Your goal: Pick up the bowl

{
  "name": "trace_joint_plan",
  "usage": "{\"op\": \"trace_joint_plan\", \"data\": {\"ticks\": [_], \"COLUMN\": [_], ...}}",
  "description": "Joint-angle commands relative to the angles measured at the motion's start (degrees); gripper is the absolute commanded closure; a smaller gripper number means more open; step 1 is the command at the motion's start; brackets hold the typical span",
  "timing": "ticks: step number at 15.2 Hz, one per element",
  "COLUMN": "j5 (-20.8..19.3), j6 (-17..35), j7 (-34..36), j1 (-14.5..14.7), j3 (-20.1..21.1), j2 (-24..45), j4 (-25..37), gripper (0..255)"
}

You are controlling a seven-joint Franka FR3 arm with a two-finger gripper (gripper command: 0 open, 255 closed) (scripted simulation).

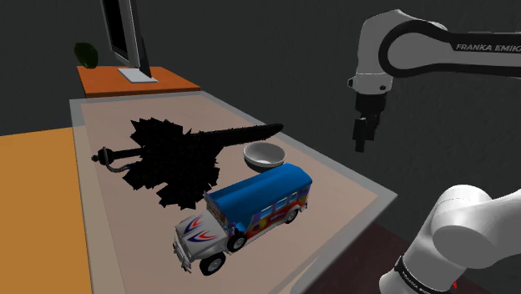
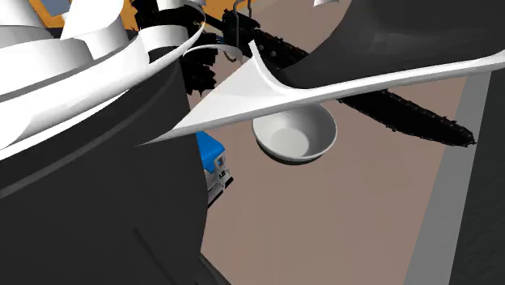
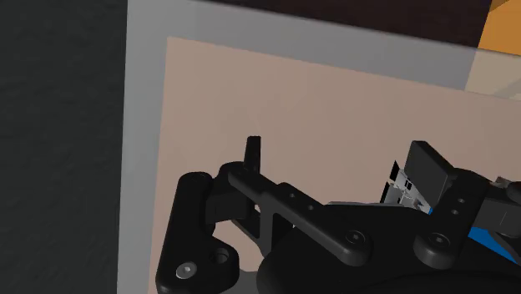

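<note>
Bowl (image 1: 265,155): pale, upright, on the worktop (image 1: 117,217) between the toy bus (image 1: 250,209) and a black saw-like thing (image 1: 188,150), near both. Hand (image 1: 361,138) hangs high, well apart from the bowl, toward the shoulder view's right, about over the worktop's edge. Wrist view: fingers spread, nothing between them. Judgement: approach stage, hand released to straddle the rim. The bus crowds one side, so take the rim away from it.

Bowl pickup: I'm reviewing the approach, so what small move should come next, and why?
Probably carry the end effector toward the shoulder view's left until it is above the bowl. It hangs high and off to that view's right of the bowl, holding nothing.
</note>
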Motion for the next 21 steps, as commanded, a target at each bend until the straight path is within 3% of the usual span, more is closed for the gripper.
{"op": "trace_joint_plan", "data": {"ticks": [1,11,21], "j5": [0.0,0.8,-3.3], "j6": [0.0,12.9,19.4], "j7": [0.0,8.2,16.6], "j1": [0.0,1.0,1.9], "j3": [0.0,5.9,10.3], "j2": [0.0,19.6,41.2], "j4": [0.0,7.2,22.1], "gripper": [0,0,0]}}
